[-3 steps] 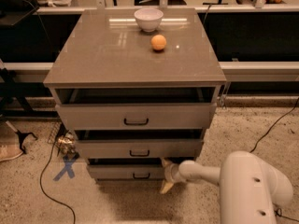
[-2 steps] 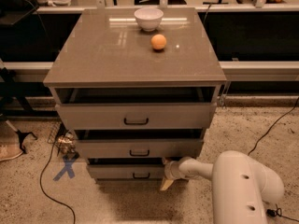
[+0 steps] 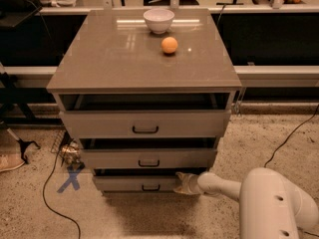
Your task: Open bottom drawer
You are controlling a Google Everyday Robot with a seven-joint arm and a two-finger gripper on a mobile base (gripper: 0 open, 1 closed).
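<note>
Jaws: half open | at bottom drawer (image 3: 119,183) right end | drawer inside shadowed

The arm (image 3: 234,189) extends horizontally leftward from the lower right, placing the gripper (image 3: 183,183) low, just right of centre.

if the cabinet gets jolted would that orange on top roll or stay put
Probably rolls: the orange looks round and sits loose on the glossy cabinet top. Jolts seem possible, since the gripper is at the right end of the bottom drawer.
</note>
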